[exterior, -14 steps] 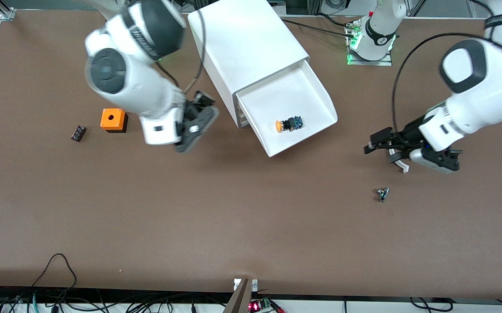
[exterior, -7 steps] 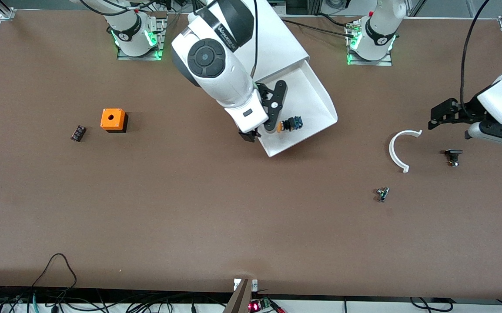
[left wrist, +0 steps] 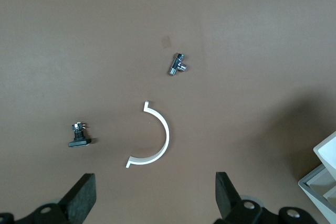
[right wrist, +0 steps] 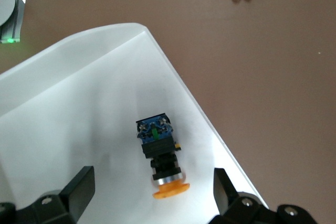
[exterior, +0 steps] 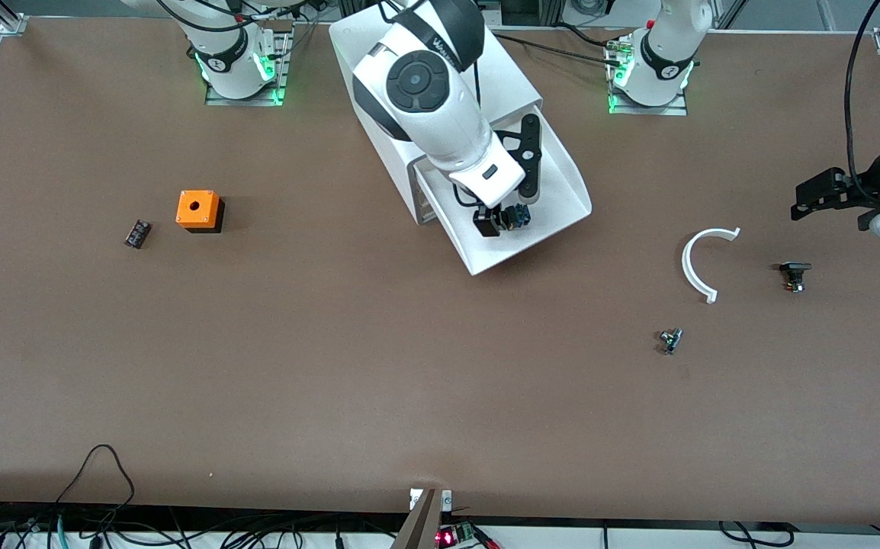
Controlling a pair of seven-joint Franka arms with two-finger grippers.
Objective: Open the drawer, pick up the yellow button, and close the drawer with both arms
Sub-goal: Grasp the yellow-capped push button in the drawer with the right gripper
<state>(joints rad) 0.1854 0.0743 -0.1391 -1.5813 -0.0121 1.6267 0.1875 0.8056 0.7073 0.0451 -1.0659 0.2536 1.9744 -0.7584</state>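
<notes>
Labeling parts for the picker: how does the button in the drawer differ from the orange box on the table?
The button is small and slim, lying on its side; the orange box is larger, blocky, sitting flat. The button has a round orange cap on a black body with a blue end; the box is orange on top with a hole, dark at its base. The button lies in the open drawer; the box sits on the table. Both are orange on black.
</notes>
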